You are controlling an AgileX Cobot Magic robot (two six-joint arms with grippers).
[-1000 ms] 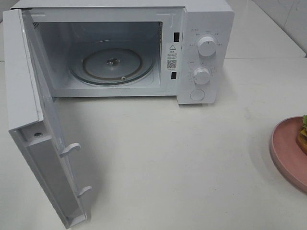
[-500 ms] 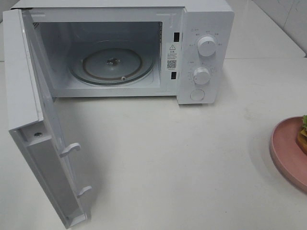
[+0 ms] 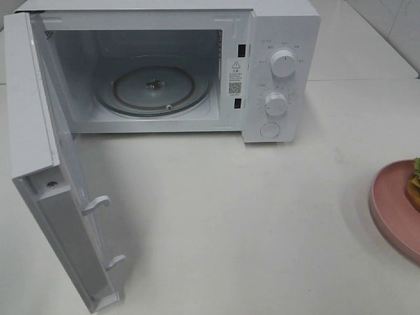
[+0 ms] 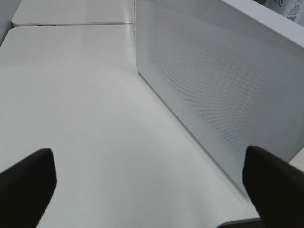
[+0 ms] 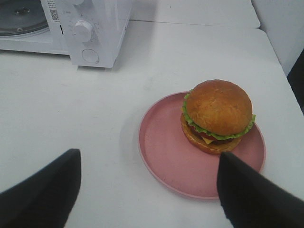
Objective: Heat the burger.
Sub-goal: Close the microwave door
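Note:
The burger (image 5: pixel 217 111), with a golden-brown bun, green lettuce and yellow cheese, sits upright on a round pink plate (image 5: pixel 166 156). In the high view only a sliver of the burger (image 3: pixel 415 180) shows at the right edge, on the plate (image 3: pixel 390 203). My right gripper (image 5: pixel 149 156) is open and empty, above the plate's near side, short of the burger. My left gripper (image 4: pixel 148 156) is open and empty, beside the outer face of the microwave door (image 4: pixel 213 80). Neither gripper shows in the high view.
The white microwave (image 3: pixel 282 26) stands at the back with its door (image 3: pixel 29 98) swung wide open to the left. Its glass turntable (image 3: pixel 154 85) is bare. Two knobs (image 3: pixel 283 63) and a round button (image 3: pixel 270 130) are on its right panel. White table (image 3: pixel 230 216).

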